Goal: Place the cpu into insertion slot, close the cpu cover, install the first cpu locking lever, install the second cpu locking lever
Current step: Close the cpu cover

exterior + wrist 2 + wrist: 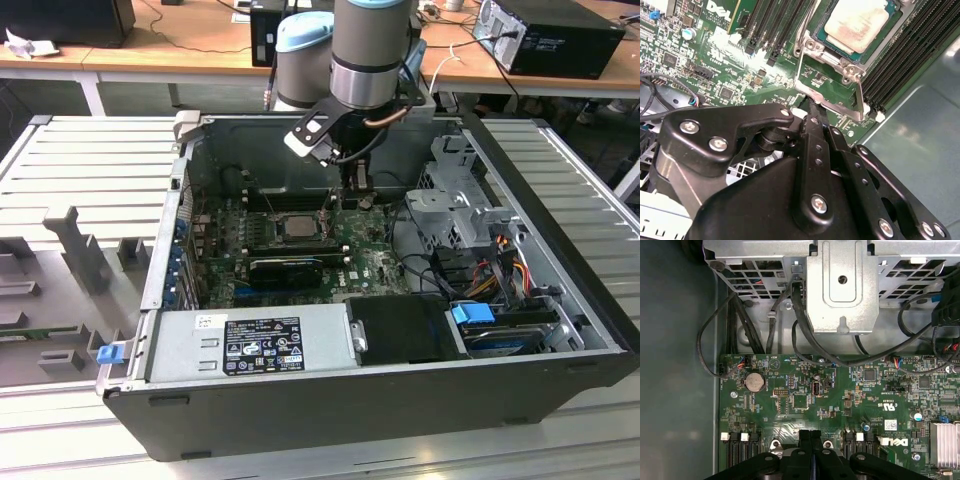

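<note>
Item: gripper (812, 107), black, lowered from the arm into an open computer case (130, 300). Its fingers (804, 440) are pressed together along a thin seam in both wrist views. Their tips meet the nearest edge of the cpu cover (860, 100); whether any metal is nipped between them cannot be told. Item: cpu cover, a silver-grey frame with a square cut-out, swung open toward the hand, with the green board (715, 65) showing through the cut-out. Item: cpu (857, 22), pale metal top, seated flat in the insertion slot (807, 40), just beyond the cover on its far side from the fingertips and not touched by them. Item: black memory slots (770, 25), flanking the slot and near the hand. Item: coin cell (754, 381), black cables (800, 325) and a grey metal drive cage (840, 285), all on the side of the hand away from the cpu, the cage farthest. Item: in the exterior view, a ribbed black card (285, 268) and a power supply (250, 345), both well apart from the gripper (357, 188).
</note>
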You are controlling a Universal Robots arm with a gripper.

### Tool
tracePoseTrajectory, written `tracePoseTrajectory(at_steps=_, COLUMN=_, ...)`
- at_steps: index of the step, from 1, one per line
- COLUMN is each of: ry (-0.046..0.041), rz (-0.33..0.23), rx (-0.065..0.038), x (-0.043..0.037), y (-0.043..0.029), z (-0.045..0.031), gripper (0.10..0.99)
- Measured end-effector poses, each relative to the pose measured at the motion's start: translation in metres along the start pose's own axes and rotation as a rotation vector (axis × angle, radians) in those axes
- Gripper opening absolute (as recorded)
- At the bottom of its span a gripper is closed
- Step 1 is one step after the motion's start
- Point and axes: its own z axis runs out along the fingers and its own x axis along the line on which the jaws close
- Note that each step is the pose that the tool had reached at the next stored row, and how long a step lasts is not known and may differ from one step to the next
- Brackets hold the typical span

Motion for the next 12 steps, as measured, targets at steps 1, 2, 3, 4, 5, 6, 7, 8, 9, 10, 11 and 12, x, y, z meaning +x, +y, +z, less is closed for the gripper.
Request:
tracePoseTrajectory(at_steps=1, ry=0.0, rz=0.0, rx=0.0, x=0.0, y=-0.0005, z=0.0, gripper=0.106)
tracePoseTrajectory(at_steps=2, ry=0.0, rz=0.0, rx=0.0, x=0.0, y=-0.0008, z=0.0, gripper=0.106)
tracePoseTrajectory(at_steps=3, ry=0.0, rz=0.0, rx=0.0, x=0.0, y=-0.0011, z=0.0, gripper=0.106)
tracePoseTrajectory(at_steps=4, ry=0.0001, rz=0.0, rx=0.0, x=0.0, y=-0.0016, z=0.0, gripper=0.106)
tracePoseTrajectory(at_steps=5, ry=0.0, rz=0.0, rx=0.0, x=0.0, y=-0.0019, z=-0.0001, gripper=0.106)
tracePoseTrajectory(at_steps=6, ry=0.0, rz=0.0, rx=0.0, x=0.0, y=-0.0025, z=-0.0001, gripper=0.106)
tracePoseTrajectory(at_steps=7, ry=0.0, rz=0.0, rx=0.0, x=0.0, y=-0.0033, z=-0.0001, gripper=0.106)
tracePoseTrajectory(at_steps=8, ry=0.0, rz=0.0, rx=0.0, x=0.0, y=-0.0038, z=-0.0002, gripper=0.106)
tracePoseTrajectory(at_steps=9, ry=0.0, rz=0.0, rx=0.0, x=0.0, y=-0.004, z=-0.0002, gripper=0.106)
tracePoseTrajectory(at_steps=10, ry=0.0001, rz=0.0, rx=0.0, x=0.0, y=-0.0043, z=-0.0002, gripper=0.106)
tracePoseTrajectory(at_steps=11, ry=0.0, rz=0.0, rx=0.0, x=0.0, y=-0.0045, z=-0.0002, gripper=0.106)
tracePoseTrajectory(at_steps=12, ry=0.0001, rz=0.0, rx=0.0, x=0.0, y=-0.0048, z=-0.0002, gripper=0.106)
